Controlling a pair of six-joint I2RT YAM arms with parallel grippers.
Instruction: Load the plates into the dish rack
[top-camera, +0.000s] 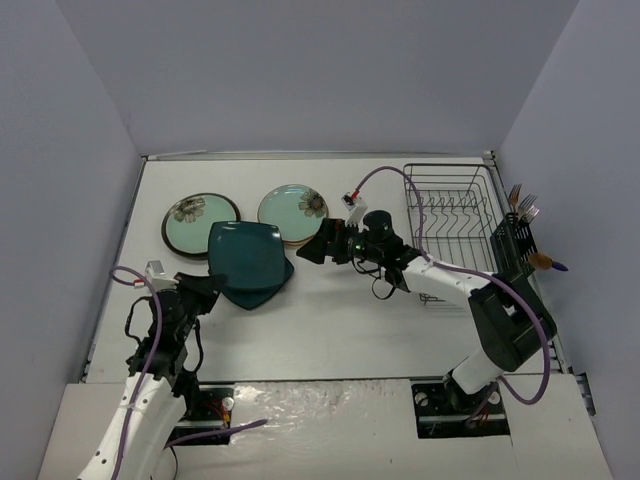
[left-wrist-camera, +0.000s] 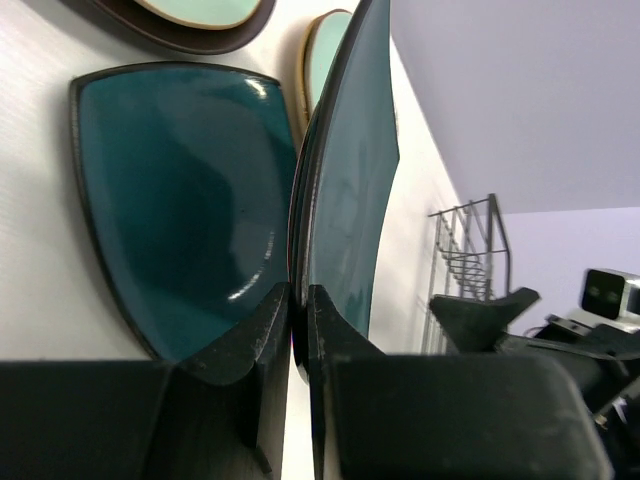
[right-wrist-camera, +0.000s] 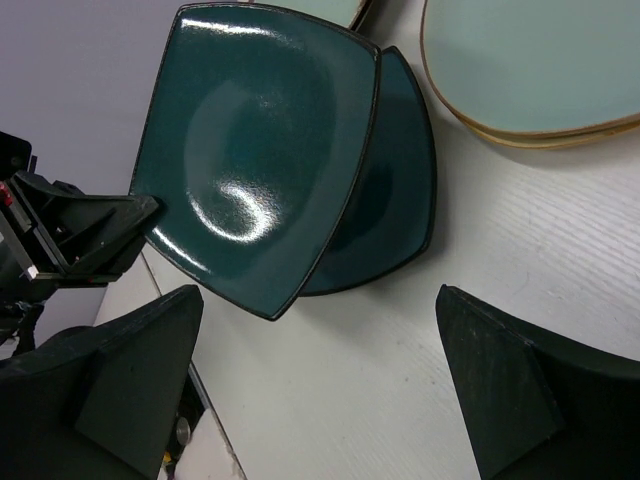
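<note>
Two dark teal square plates sit left of centre. The upper teal plate is tilted up off the lower teal plate. My left gripper is shut on the near rim of the raised plate. My right gripper stands open just right of the teal plates, with nothing between its fingers. Behind them lie a mint-green plate with a dark rim and a mint-green plate with a tan rim. The black wire dish rack stands at the back right with no plates in it.
A cutlery holder with forks hangs on the rack's right side. Grey walls close in the table on three sides. The right arm's cable loops over the rack's left edge.
</note>
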